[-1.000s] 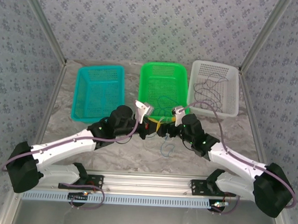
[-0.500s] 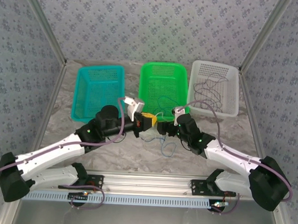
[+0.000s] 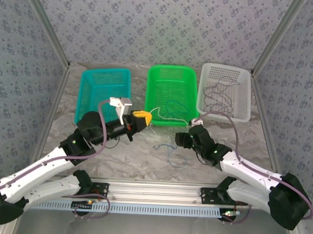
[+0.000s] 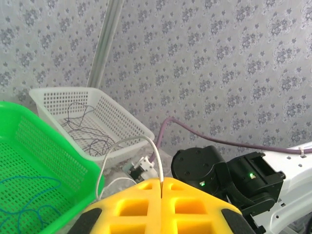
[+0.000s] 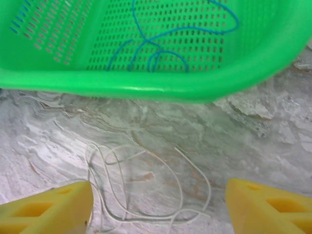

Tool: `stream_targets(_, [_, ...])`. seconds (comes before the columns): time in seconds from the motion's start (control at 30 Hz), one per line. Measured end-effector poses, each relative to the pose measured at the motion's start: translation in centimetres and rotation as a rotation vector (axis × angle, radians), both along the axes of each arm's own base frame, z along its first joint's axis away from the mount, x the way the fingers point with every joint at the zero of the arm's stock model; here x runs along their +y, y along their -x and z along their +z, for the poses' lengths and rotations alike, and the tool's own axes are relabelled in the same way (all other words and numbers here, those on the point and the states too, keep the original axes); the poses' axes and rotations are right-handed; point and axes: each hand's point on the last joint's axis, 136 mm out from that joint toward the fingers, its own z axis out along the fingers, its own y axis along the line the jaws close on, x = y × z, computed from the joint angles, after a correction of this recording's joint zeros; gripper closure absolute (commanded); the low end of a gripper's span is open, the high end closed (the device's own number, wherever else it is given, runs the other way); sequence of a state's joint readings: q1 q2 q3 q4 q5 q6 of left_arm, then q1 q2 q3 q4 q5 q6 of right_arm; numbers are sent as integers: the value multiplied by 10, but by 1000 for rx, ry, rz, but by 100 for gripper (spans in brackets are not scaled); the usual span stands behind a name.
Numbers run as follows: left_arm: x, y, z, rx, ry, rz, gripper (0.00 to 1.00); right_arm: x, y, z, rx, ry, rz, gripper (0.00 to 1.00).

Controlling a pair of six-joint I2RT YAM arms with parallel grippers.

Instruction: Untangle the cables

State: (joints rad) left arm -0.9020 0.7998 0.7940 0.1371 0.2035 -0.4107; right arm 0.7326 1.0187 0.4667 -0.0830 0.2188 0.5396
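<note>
Cable (image 4: 129, 140) pinched, one; teal basket (image 3: 105, 71), green basket (image 3: 172, 68), white basket (image 3: 226, 66): three.

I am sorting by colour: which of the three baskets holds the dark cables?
The white basket, rightmost in the top view: thin dark cables lie inside it. The green basket holds a blue cable, and the teal basket shows none.

Lay apart: blue cable (image 5: 146, 39) curled inside green basket (image 3: 172, 73), dark cables (image 3: 220, 97) squiggled in white basket (image 3: 225, 68), pale cable (image 5: 181, 195) looped loosely on table (image 3: 117, 157).
</note>
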Motion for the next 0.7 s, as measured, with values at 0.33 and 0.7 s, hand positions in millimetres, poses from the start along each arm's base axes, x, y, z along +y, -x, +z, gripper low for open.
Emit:
stream_targets(0.33, [20,10,32,-86,41,26,100,-17,9,-10,35,24,-53,31])
stream_targets(0.7, [15,1,25,-68,21,48,100,-1,12,17,-25,-98,11,13])
